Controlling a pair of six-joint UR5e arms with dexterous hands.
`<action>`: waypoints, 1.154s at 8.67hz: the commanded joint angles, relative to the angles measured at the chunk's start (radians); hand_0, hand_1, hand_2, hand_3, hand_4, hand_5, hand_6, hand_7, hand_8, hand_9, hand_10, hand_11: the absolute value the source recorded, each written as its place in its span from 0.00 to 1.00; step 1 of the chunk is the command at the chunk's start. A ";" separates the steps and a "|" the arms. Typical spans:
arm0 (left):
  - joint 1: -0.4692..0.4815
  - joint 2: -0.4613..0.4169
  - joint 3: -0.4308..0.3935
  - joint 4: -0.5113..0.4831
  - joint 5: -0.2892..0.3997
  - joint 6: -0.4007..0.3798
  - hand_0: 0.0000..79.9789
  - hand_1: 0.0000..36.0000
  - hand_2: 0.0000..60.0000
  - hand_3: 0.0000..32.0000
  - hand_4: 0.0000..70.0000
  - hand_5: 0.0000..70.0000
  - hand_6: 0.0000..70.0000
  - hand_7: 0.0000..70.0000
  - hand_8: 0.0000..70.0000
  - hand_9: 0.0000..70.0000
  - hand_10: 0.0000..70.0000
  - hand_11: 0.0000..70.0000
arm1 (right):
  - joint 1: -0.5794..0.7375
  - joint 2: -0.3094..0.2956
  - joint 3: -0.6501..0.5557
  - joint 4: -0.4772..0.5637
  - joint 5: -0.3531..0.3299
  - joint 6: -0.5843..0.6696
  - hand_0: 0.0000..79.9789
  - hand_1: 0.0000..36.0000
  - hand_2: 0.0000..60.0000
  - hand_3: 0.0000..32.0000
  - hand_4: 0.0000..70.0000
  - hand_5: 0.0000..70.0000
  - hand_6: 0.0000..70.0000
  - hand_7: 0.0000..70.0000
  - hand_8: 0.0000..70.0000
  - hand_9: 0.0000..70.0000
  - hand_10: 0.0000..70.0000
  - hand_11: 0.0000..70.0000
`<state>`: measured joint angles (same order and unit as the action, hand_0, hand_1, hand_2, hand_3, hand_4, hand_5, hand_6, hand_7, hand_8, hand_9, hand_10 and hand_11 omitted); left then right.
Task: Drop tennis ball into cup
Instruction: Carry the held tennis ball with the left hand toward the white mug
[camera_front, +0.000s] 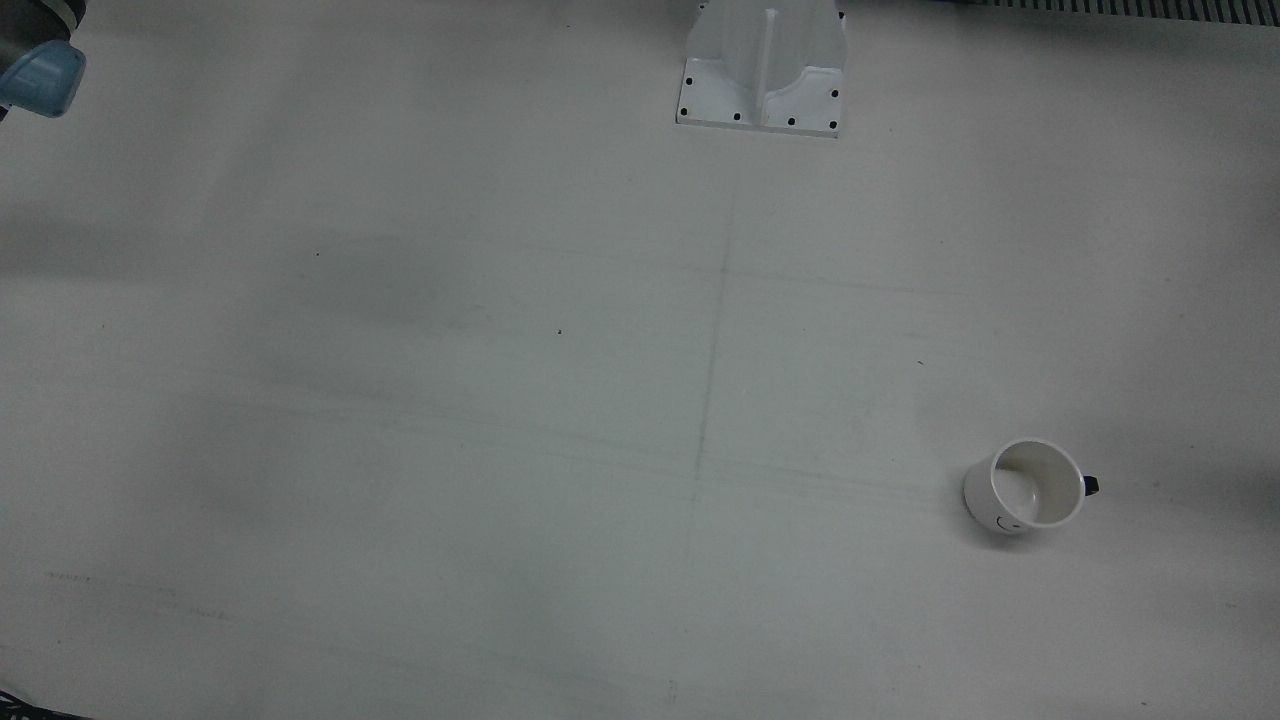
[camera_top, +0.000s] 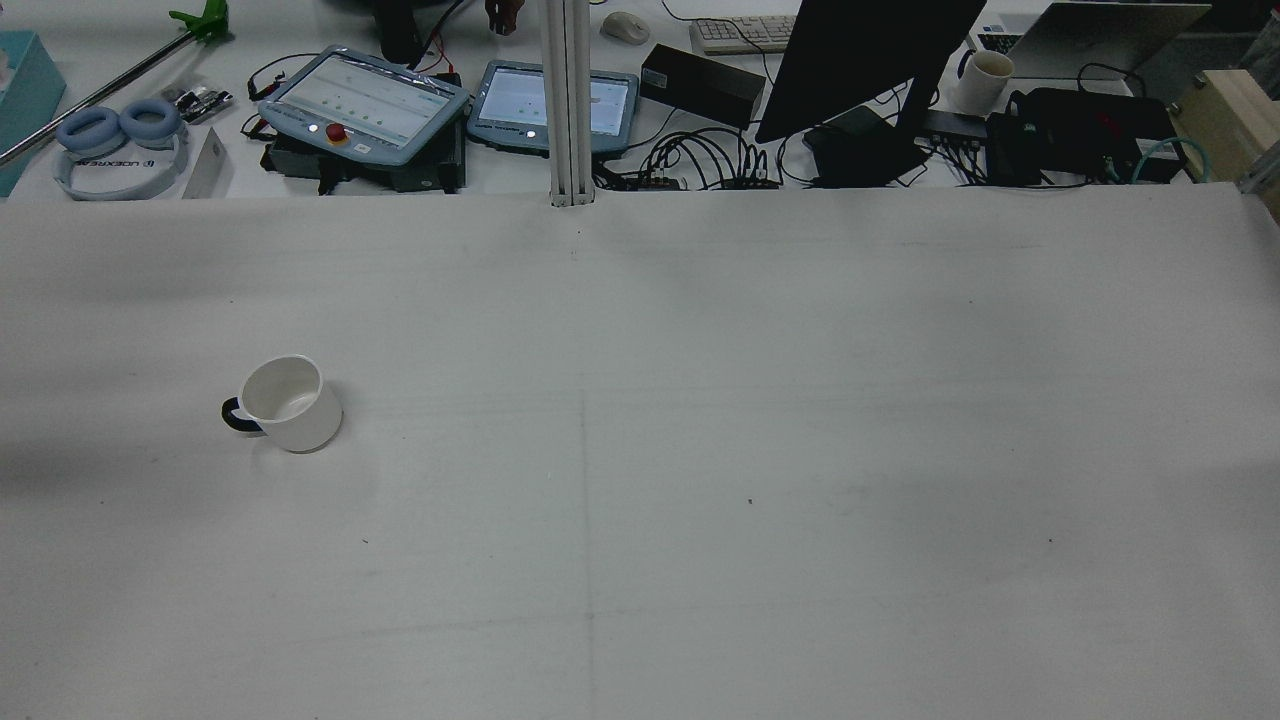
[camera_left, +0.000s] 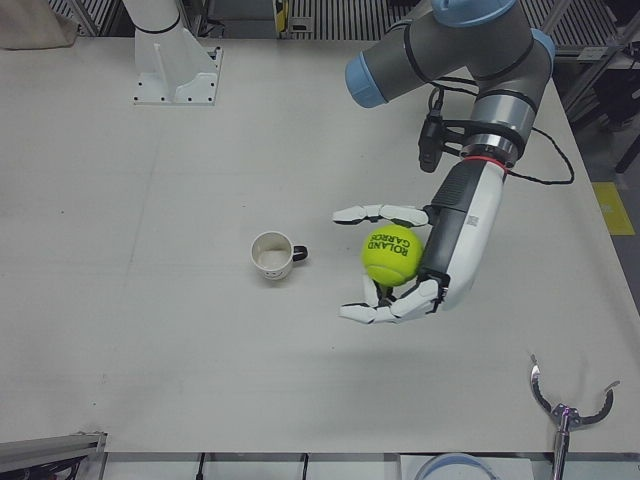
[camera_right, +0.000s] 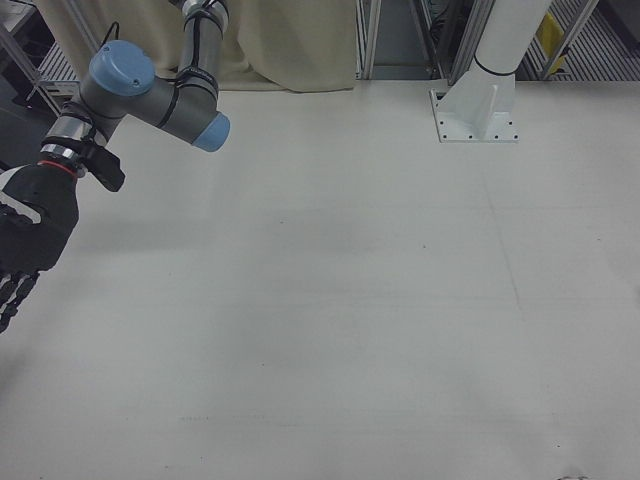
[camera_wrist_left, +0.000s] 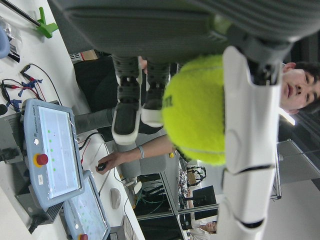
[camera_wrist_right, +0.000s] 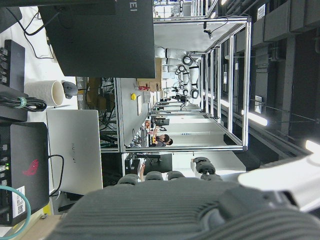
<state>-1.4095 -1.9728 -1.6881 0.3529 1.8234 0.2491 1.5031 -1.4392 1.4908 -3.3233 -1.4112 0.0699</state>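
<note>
A white cup (camera_left: 272, 255) with a dark handle stands upright and empty on the table; it also shows in the front view (camera_front: 1025, 487) and the rear view (camera_top: 290, 402). My left hand (camera_left: 432, 262) is shut on a yellow-green tennis ball (camera_left: 392, 255), held above the table to the right of the cup in the left-front view and apart from it. The left hand view shows the ball (camera_wrist_left: 200, 107) between white fingers (camera_wrist_left: 250, 145). My right hand (camera_right: 25, 245) hangs at the left edge of the right-front view, fingers apart and empty.
A white arm pedestal (camera_front: 765, 70) is bolted at the table's back. Teach pendants (camera_top: 365, 105), cables and a monitor (camera_top: 870, 60) lie beyond the table's far edge. A metal claw tool (camera_left: 565, 408) sits near the front corner.
</note>
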 joint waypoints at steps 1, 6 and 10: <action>0.152 0.003 -0.056 0.000 0.010 0.007 0.69 0.51 0.35 0.00 0.57 0.26 0.99 1.00 0.74 1.00 0.49 0.71 | -0.001 0.000 -0.003 -0.001 0.000 0.001 0.00 0.00 0.00 0.00 0.00 0.00 0.00 0.00 0.00 0.00 0.00 0.00; 0.300 0.084 -0.076 -0.077 0.005 0.041 0.60 0.41 0.49 0.00 0.50 0.20 0.78 1.00 0.69 1.00 0.46 0.67 | -0.001 0.000 -0.001 -0.001 0.000 0.001 0.00 0.00 0.00 0.00 0.00 0.00 0.00 0.00 0.00 0.00 0.00 0.00; 0.354 0.172 -0.120 -0.118 0.010 0.047 0.59 0.43 0.62 0.00 0.51 0.20 0.82 1.00 0.68 0.99 0.41 0.60 | -0.001 0.000 -0.004 -0.001 0.000 0.002 0.00 0.00 0.00 0.00 0.00 0.00 0.00 0.00 0.00 0.00 0.00 0.00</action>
<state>-1.0912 -1.8234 -1.7973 0.2472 1.8314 0.2942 1.5018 -1.4389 1.4886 -3.3236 -1.4113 0.0705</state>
